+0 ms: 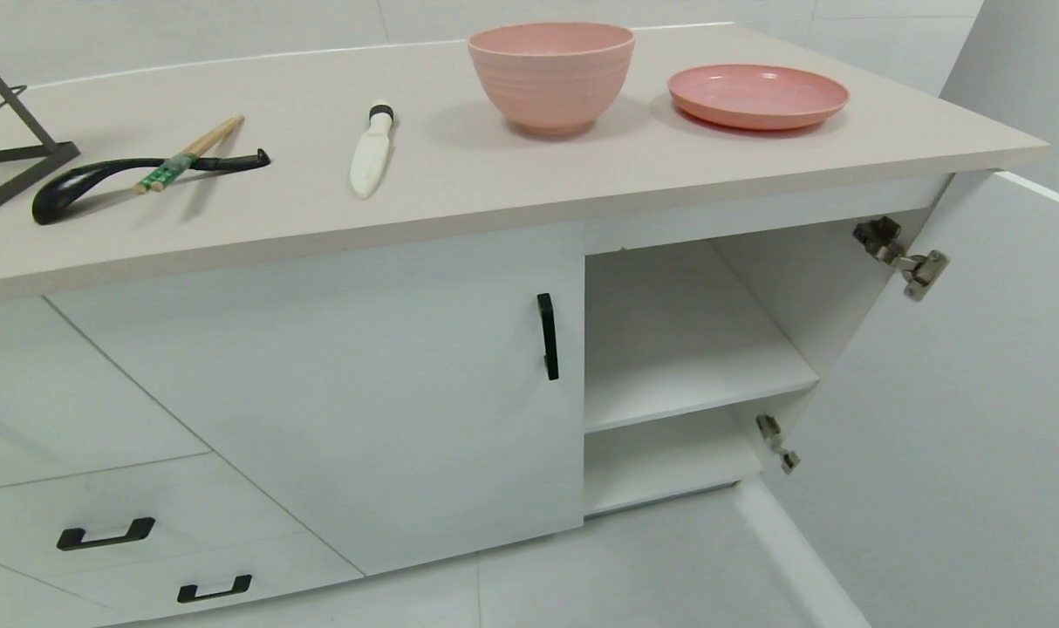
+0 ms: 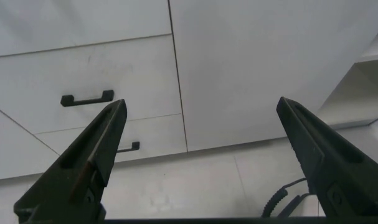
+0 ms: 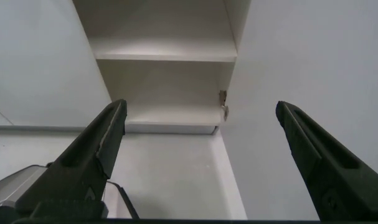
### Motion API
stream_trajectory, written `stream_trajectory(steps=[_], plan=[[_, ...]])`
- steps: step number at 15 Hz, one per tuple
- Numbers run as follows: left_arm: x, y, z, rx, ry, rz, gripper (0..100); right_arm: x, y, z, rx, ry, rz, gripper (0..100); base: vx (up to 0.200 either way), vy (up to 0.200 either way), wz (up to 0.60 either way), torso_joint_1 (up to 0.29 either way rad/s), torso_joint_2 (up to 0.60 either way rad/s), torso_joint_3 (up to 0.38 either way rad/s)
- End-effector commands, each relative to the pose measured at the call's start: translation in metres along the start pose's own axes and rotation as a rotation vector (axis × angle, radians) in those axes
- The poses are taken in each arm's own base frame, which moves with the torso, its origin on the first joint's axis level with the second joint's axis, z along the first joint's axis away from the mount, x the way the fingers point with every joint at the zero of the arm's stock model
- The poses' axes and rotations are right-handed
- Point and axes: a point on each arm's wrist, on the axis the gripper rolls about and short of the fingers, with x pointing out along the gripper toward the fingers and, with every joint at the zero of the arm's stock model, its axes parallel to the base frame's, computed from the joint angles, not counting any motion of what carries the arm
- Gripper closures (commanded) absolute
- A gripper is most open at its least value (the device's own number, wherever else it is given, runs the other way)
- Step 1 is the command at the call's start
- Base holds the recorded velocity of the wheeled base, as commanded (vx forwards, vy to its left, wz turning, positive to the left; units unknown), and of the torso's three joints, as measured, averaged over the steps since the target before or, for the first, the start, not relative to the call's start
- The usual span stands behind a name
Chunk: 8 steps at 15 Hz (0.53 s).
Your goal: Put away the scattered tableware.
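Pink bowl point(image 1: 551, 74) and plate point(image 1: 756, 94) on counter point(image 1: 460, 174), above wide-open right gripper point(image 3: 200, 104), likely nearer it than equally wide left gripper point(image 2: 201, 102).

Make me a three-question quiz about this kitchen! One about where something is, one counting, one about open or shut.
1. Where is the pink bowl?
A. on the countertop
B. inside the cupboard
C. on the floor
2. How many pink dishes are there?
A. one
B. two
C. four
3. The right cupboard door is:
A. shut
B. open
C. missing
Answers: 1 A, it stands on top beside the pink plate. 2 B, just bowl and plate. 3 B, it is swung out, showing the shelves.
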Motion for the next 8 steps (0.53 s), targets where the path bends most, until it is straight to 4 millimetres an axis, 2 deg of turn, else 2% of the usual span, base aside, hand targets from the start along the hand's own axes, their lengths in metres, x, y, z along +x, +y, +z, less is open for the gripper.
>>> stream_trajectory(steps=[1, 3, 6, 8], plan=[[0.0001, 0.0000, 0.0001, 0.000, 0.000, 0.000, 0, 0.0000, 0.0000, 0.0001, -0.002, -0.001, 0.000, 0, 0.000, 0.000, 0.00, 0.076, -0.10, -0.119], [0.0001, 0.0000, 0.0001, 0.000, 0.000, 0.000, 0, 0.0000, 0.0000, 0.0000, 0.000, -0.001, 0.001, 0, 0.000, 0.000, 0.00, 0.095, -0.17, -0.076], [0.0001, 0.0000, 0.0001, 0.000, 0.000, 0.000, 0, 0.0000, 0.0000, 0.0001, -0.002, -0.001, 0.000, 0, 0.000, 0.000, 0.00, 0.180, -0.58, -0.186], [0.0001, 0.0000, 0.0001, 0.006, 0.000, 0.000, 0, 0.0000, 0.0000, 0.0001, -0.002, -0.001, 0.000, 0, 0.000, 0.000, 0.00, 0.058, -0.22, -0.024]])
